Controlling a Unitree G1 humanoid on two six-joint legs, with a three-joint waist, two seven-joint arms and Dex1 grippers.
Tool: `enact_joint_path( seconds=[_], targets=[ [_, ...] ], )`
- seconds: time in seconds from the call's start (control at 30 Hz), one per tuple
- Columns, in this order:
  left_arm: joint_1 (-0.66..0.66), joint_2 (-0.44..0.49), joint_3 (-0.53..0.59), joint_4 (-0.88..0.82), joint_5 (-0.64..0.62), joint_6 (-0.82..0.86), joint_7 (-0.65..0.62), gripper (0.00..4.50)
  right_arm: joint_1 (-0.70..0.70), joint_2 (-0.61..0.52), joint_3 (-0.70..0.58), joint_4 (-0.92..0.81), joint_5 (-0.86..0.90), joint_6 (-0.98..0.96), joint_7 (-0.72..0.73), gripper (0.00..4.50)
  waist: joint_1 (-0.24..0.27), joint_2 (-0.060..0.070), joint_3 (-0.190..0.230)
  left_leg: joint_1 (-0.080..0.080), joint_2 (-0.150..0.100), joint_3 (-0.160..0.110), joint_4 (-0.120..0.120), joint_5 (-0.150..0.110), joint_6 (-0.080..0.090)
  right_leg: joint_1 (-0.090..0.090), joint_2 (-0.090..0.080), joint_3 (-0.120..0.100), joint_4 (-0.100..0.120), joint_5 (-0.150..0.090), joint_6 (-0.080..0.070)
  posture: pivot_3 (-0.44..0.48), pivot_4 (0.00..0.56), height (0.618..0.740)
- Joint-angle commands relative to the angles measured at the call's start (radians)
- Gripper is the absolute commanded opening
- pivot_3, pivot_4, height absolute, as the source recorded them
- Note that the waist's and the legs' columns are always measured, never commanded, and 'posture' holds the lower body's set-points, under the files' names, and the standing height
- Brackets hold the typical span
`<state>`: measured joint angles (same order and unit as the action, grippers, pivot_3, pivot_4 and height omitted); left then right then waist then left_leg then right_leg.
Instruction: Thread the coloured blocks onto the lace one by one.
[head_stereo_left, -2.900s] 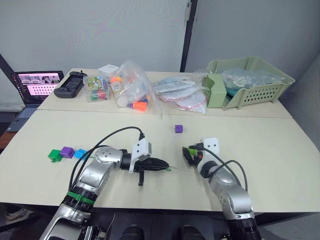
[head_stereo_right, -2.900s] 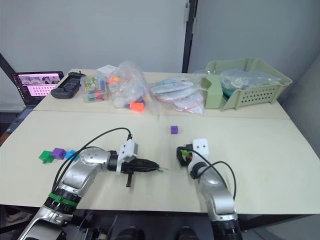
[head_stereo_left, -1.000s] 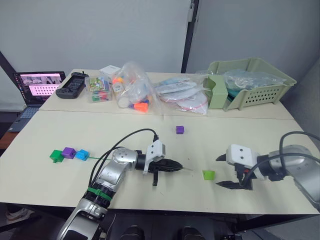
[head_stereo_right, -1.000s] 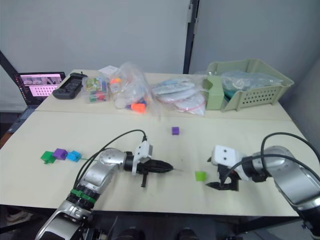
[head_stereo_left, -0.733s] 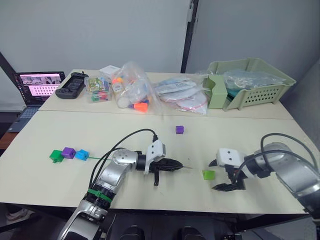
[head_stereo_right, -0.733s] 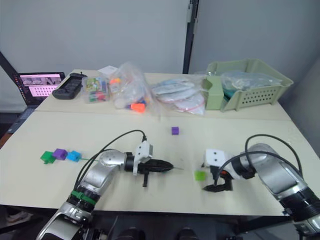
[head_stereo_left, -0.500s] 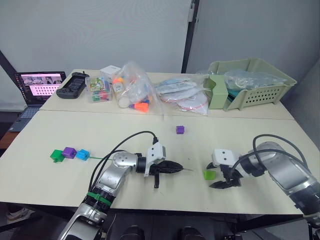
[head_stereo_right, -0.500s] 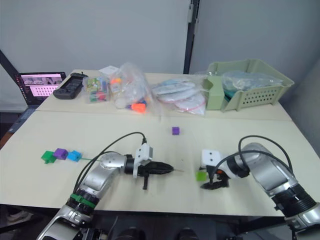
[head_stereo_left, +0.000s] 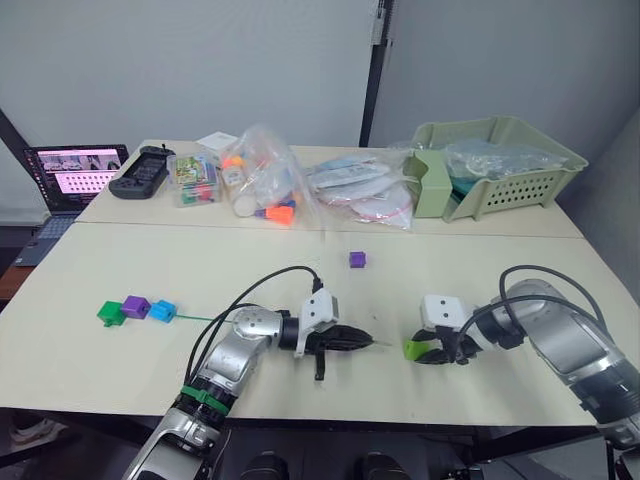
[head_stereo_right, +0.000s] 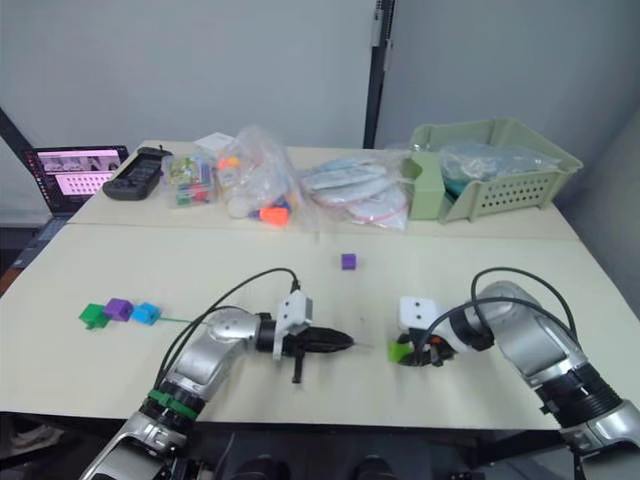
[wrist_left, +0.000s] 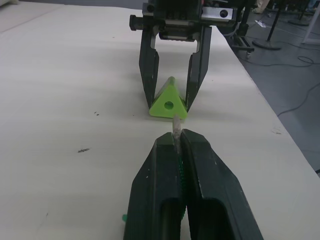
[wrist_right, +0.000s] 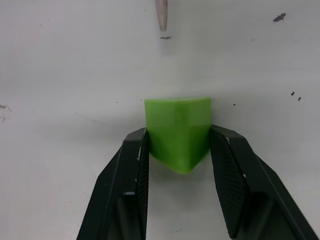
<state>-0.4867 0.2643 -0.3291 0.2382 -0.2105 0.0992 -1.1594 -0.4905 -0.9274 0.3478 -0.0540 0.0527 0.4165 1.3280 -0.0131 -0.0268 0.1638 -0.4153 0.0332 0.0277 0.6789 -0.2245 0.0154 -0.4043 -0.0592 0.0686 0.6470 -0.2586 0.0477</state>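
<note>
The lime green block (wrist_left: 168, 101) lies on the table near the front edge, right of the middle, with its hole facing the lace tip (wrist_left: 176, 123), and it is not yet threaded. The right gripper (wrist_right: 178, 150) straddles it, jaws spread to either side with the fingers right at its faces; whether they press it yet I cannot tell. The left gripper (wrist_left: 179, 145) has its jaws clenched on the lace (head_stereo_left: 200, 319) just behind the pale tip, which points at the block from just short of it. The green cord runs back toward the left edge, where the dark green block (head_stereo_left: 109, 312), a purple block (head_stereo_left: 135, 306) and the blue block (head_stereo_left: 161, 310) sit in a touching row, seemingly already strung. A second purple block (head_stereo_left: 357, 259) lies loose mid-table. By my judgement three are done and two are left, with the lime one in hand.
</note>
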Motion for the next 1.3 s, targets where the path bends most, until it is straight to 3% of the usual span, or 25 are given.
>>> enact_joint_path(
  seconds=[0.03, 0.67, 1.3],
  targets=[
    [-0.011, -0.029, -0.007, 0.009, 0.012, -0.03, 0.02, 0.0, 0.019, 0.007, -0.011, -0.018, -0.005, 0.015, -0.016, 1.25, 0.0, 0.0, 0.0, 0.0, 0.0, 0.0, 0.0, 0.0, 0.0, 0.0, 0.0, 0.0, 0.0, 0.0, 0.0, 0.0, 0.15, 0.733],
    [-0.051, -0.131, -0.012, 0.125, 0.03, -0.074, 0.03, 0.0, 0.062, -0.003, -0.044, -0.088, 0.008, 0.07, -0.028, 1.25, 0.001, 0.0, 0.0, 0.0, 0.0, 0.0, 0.0, 0.0, 0.0, 0.0, 0.0, 0.0, 0.0, 0.0, 0.0, 0.0, 0.15, 0.733],
    [-0.177, -0.263, -0.055, 0.348, 0.098, -0.147, 0.002, 0.0, 0.084, -0.012, -0.061, -0.133, 0.02, 0.109, -0.041, 1.25, 0.002, 0.0, 0.0, -0.001, -0.001, 0.0, 0.0, 0.0, 0.0, 0.0, 0.0, 0.0, -0.001, 0.0, 0.0, 0.0, 0.15, 0.733]
  ],
)
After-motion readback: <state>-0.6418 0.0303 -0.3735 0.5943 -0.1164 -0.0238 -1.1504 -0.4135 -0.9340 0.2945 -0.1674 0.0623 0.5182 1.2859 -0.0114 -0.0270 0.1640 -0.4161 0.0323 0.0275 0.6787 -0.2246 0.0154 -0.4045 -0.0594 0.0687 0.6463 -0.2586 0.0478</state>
